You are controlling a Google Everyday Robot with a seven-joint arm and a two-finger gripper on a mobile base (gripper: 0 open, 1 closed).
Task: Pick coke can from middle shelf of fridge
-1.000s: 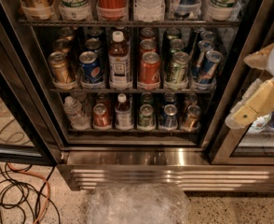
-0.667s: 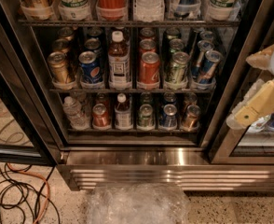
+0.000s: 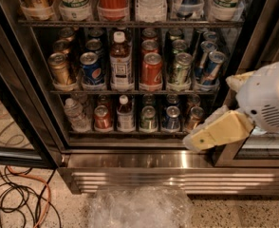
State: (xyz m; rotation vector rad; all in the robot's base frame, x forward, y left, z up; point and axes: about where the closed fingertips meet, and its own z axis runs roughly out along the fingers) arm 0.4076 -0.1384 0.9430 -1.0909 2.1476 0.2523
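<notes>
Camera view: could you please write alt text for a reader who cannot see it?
A red coke can stands at the front of the fridge's middle shelf, between a white-capped tea bottle and a green can. The robot's gripper hangs outside, low on the right, apart from the shelves.

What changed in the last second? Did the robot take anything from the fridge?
Nothing has been taken yet. The gripper moved left and a little down from the right edge of the view, toward the fridge opening. More of the white arm now shows. The gripper is low on the right, level with the bottom rack. The coke can stayed at the front of the middle shelf, and the other drinks did not move.
</notes>
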